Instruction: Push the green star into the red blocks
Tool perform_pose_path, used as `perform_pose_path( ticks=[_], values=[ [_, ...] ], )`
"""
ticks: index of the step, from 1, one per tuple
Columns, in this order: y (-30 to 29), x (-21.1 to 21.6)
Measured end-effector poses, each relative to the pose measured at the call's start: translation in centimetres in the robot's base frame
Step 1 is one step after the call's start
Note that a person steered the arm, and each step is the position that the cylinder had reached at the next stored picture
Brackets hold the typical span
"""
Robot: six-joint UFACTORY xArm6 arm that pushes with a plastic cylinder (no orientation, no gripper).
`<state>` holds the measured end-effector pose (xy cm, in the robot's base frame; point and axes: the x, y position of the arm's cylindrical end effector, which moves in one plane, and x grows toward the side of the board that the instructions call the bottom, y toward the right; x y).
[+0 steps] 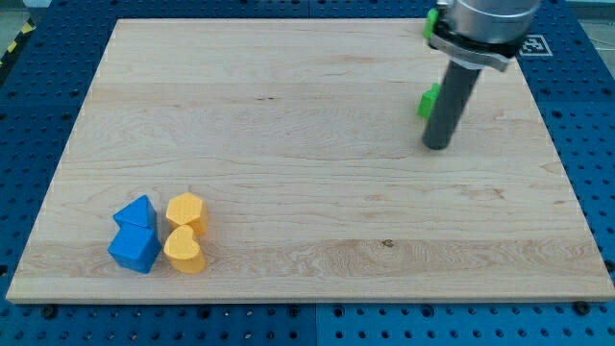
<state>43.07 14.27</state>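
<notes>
My rod comes down from the view's top right, and my tip (437, 145) rests on the wooden board (307, 115). A green block (428, 100) shows only as a small piece at the rod's left side, just above the tip; the rod hides most of it, so I cannot make out its shape. Another bit of green (433, 19) shows beside the arm's housing at the top edge. No red blocks are visible in this view.
At the view's bottom left sit two blue blocks (135, 213) (134, 249), a yellow hexagon-like block (185, 210) and a yellow heart (184, 250), all close together. A blue pegboard (38, 86) surrounds the board.
</notes>
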Motion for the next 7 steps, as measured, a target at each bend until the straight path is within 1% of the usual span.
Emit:
perform_pose_path(
  ticks=[1,2,3,4,5,6,7],
  values=[
    [1.0,-5.0],
    [1.7,-9.1],
    [1.9,-9.0],
    [2.0,-4.2],
    [5.6,-4.5],
    [6.3,-9.7],
    [6.2,-13.0]
  ],
)
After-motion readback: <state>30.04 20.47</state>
